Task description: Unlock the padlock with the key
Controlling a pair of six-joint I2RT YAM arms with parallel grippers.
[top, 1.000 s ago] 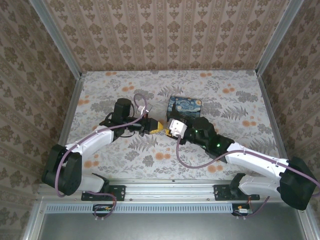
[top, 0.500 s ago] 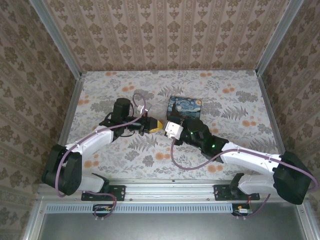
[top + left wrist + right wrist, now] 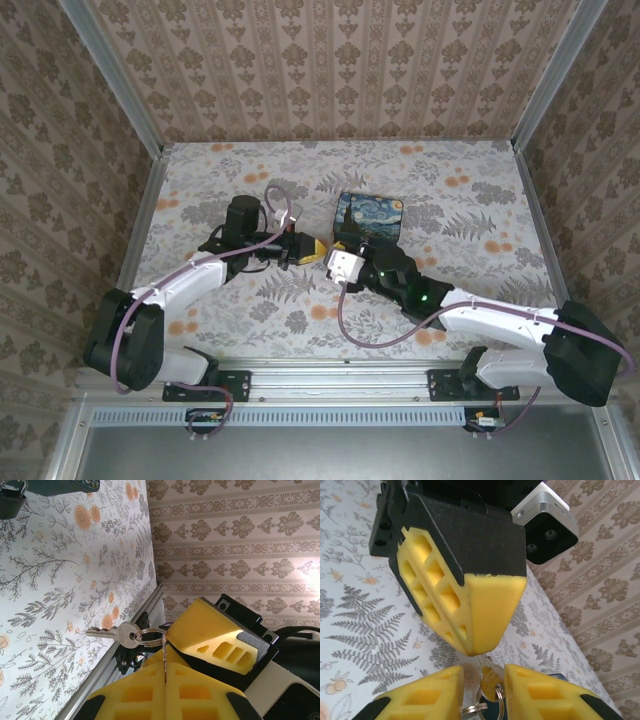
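**Key clenched left, right jaws astride**

One key [image 3: 164, 649] sits clenched in the left end effector [image 3: 165, 664], with its ring [image 3: 150, 636] and second key [image 3: 119, 632] sticking out at 9 o'clock. The right end effector [image 3: 484, 680] straddles the clenched key's head with jaws apart; I cannot tell if it grips. The padlock [image 3: 10, 502] lies on the worktop [image 3: 50, 580], at 11 o'clock in the left wrist view.

Top external: high above near edge, looking down over whole counter [image 3: 480, 200]. Wrist views: very close, facing each other, left one rolled sideways; both catch the keys [image 3: 127, 632].
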